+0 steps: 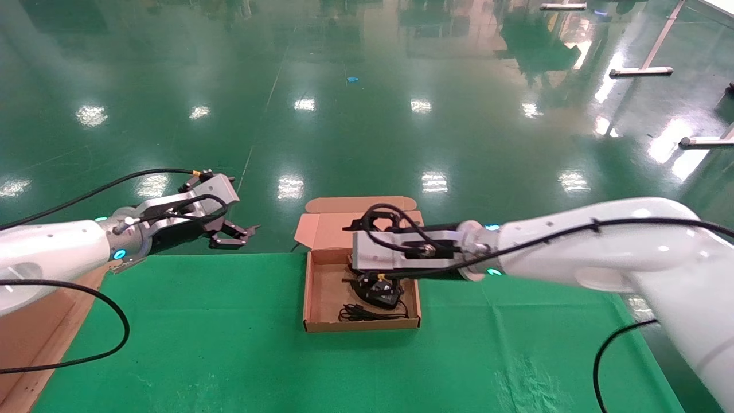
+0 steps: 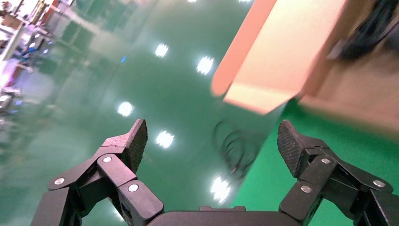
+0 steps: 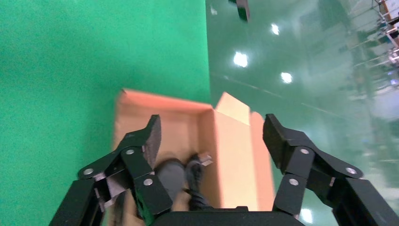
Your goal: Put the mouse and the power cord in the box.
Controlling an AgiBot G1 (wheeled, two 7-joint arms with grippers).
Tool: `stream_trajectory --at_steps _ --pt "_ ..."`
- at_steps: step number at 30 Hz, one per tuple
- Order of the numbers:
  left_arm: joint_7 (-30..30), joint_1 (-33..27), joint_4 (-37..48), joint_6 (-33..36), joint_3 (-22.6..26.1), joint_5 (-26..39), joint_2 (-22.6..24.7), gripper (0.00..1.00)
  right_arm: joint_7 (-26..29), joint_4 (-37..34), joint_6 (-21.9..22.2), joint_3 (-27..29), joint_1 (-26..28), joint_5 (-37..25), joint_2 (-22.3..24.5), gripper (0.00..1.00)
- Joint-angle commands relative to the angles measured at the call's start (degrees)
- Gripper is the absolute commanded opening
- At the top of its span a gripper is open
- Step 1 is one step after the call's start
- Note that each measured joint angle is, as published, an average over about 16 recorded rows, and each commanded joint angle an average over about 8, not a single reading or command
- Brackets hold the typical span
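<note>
The brown cardboard box lies open on the green table, its lid folded back toward the far side. Inside lie the black mouse and its thin cable. In the right wrist view the mouse lies beside the thick black power cord, whose metal prongs show. My right gripper hangs open just above them, over the box, holding nothing. My left gripper is open and empty, out past the table's far edge, left of the box lid.
The green cloth table ends just behind the box, with shiny green floor beyond. A brown cardboard piece sits at the table's left edge. Blurred dark loops show by the table edge in the left wrist view.
</note>
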Motion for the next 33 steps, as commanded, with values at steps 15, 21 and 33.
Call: stream_trajectory --at_steps 15,21,33 --pt "-14.0 9.5 -18.3 13.8 -10.3 -5.3 -8.5 1.00 11.0 11.8 -9.7 10.2 -9.3 11.4 11.6 1.00" --pt "-19.3 13.1 -25.1 18.9 -14.1 -7.3 -11.7 1.00 15.1 16.2 -13.3 14.0 -12.8 15.6 16.0 1.00" --pt "-29.6 20.1 -38.6 29.1 -21.8 -11.2 -18.0 1.00 23.2 24.9 -20.5 21.5 -19.7 24.1 24.6 1.00"
